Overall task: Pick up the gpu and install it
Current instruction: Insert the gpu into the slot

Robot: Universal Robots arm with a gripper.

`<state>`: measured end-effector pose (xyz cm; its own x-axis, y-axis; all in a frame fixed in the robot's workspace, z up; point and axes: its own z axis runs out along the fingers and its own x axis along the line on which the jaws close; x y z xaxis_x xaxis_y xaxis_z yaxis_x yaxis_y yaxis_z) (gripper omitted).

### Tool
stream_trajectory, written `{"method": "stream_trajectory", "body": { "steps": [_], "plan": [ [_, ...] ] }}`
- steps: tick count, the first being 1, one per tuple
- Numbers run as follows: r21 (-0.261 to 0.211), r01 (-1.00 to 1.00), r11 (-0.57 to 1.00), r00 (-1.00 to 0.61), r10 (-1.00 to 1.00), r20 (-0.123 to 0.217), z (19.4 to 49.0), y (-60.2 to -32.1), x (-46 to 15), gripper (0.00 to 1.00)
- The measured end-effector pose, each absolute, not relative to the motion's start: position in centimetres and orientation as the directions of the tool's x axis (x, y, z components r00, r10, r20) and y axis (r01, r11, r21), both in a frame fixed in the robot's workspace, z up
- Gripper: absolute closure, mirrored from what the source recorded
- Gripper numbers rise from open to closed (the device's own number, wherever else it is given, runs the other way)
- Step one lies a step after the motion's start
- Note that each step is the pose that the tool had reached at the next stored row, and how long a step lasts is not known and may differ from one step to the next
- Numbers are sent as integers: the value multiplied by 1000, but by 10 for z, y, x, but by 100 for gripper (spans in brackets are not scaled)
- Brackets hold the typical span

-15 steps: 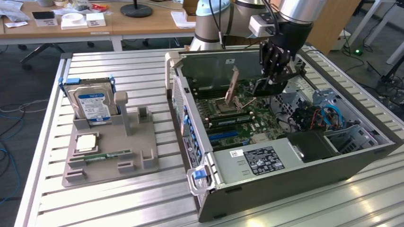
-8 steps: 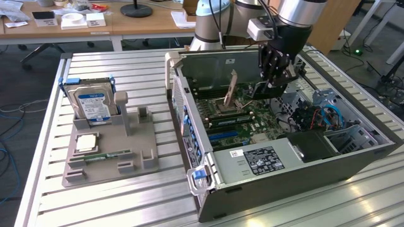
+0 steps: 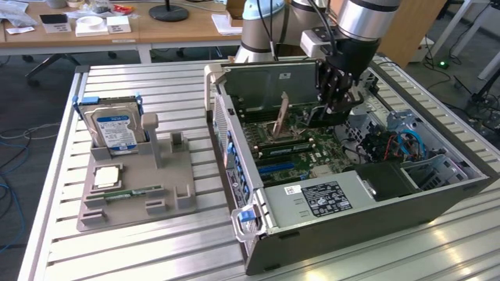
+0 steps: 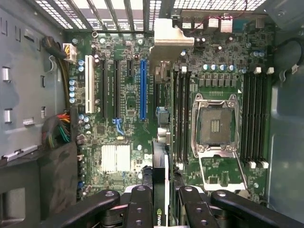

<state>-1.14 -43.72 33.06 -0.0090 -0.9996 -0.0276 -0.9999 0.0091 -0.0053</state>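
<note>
Now | fingers [image 4: 141, 209] opening around gpu [image 4: 160, 190] | thin dark card, edge-on (silver bracket [image 4: 173, 40] at one end)

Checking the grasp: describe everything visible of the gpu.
The gpu is seen edge-on: a thin dark card with a green logo near the fingers, which are opening on both its sides, and a silver metal bracket at its far end. It stands on edge inside the open case, over the motherboard, beside the blue slot. Whether it's seated can't be told.
</note>
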Motion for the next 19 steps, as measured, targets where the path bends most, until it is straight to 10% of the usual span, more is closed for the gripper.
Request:
{"method": "stream_trajectory", "body": {
  "steps": [19],
  "plan": [
    [-5,-1000,9,-9,-1000,-27,318,-439,-16,74]
  ]
}}
